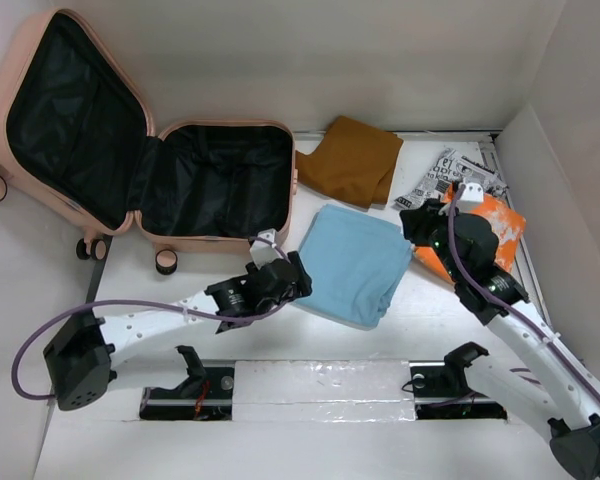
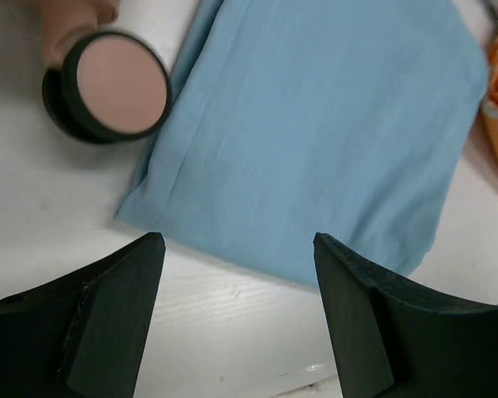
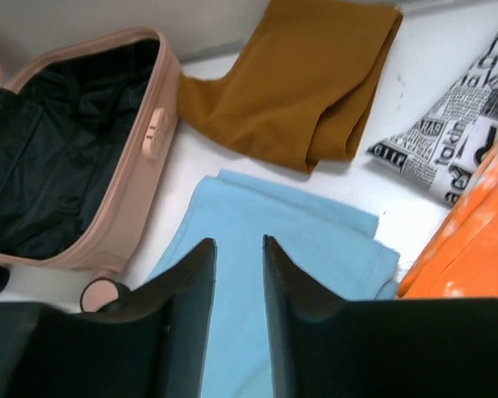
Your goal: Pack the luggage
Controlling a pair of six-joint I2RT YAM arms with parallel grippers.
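Observation:
The luggage [image 1: 150,170] is a pale pink suitcase lying open at the back left, black lining showing; it also appears in the right wrist view [image 3: 141,191]. One of its wheels [image 2: 108,83] shows in the left wrist view. A folded light blue cloth [image 1: 355,260] lies mid-table. My left gripper [image 1: 296,276] is open at the cloth's near-left edge, its jaws wide over bare table [image 2: 236,242] with nothing between them. My right gripper [image 1: 414,222] hovers at the cloth's right side, jaws a narrow gap apart [image 3: 237,242], holding nothing.
A brown cloth [image 1: 355,160] lies behind the blue one, beside the suitcase's right wall. A newspaper-print piece [image 1: 450,180] and an orange piece [image 1: 495,235] lie at the back right, under the right arm. White walls close the back and right.

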